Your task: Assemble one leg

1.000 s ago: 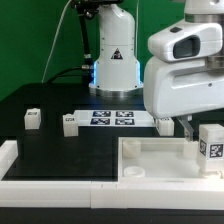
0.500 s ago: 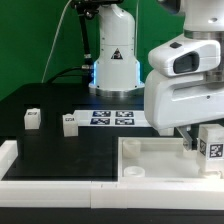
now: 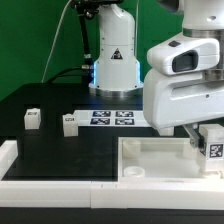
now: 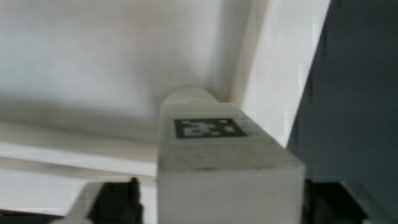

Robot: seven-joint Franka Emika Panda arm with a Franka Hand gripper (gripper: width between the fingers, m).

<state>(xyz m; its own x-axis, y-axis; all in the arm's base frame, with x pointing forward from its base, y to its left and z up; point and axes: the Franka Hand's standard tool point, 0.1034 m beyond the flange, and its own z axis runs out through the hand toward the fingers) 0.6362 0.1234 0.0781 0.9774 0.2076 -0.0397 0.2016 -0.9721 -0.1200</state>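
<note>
The gripper (image 3: 204,138) seems to be closing around the leg (image 3: 212,146), a chunky matte white block w/ a b&w square tag. It stands upright at the smooth white tray part (image 3: 150,160), toward the exterior view's right. Finger contact is mostly hidden.

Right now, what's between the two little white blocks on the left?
Nothing: the exterior view shows only bare black table between the leftmost leg and the next leg.
</note>
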